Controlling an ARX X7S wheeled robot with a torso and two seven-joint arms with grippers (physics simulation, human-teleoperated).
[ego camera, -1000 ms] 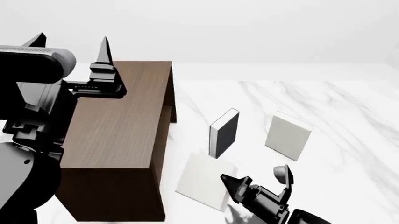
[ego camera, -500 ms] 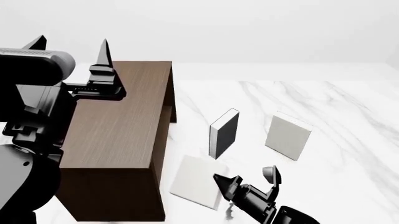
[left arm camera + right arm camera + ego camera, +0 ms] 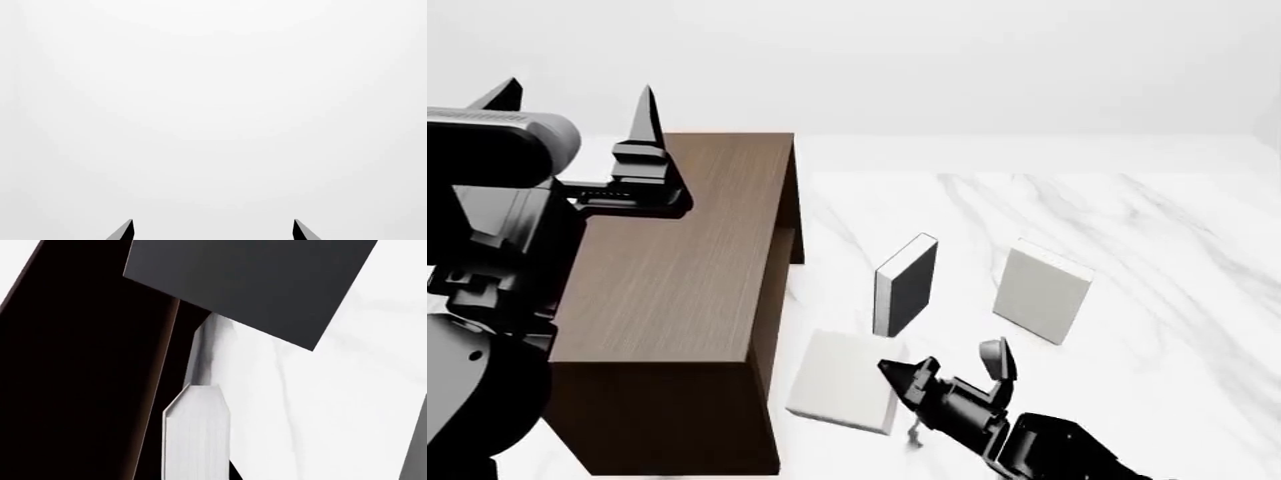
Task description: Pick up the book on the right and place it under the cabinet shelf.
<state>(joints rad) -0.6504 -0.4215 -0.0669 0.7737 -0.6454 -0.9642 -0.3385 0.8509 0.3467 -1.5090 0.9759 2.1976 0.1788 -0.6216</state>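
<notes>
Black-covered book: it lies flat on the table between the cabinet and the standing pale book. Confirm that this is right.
Not right. The black-covered book does not lie flat. It stands upright on the table, between the cabinet and the standing pale book. The head view shows this.

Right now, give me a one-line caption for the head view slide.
Right gripper at the flat pale book beside the brown cabinet; black book and another pale book stand on marble.
</notes>
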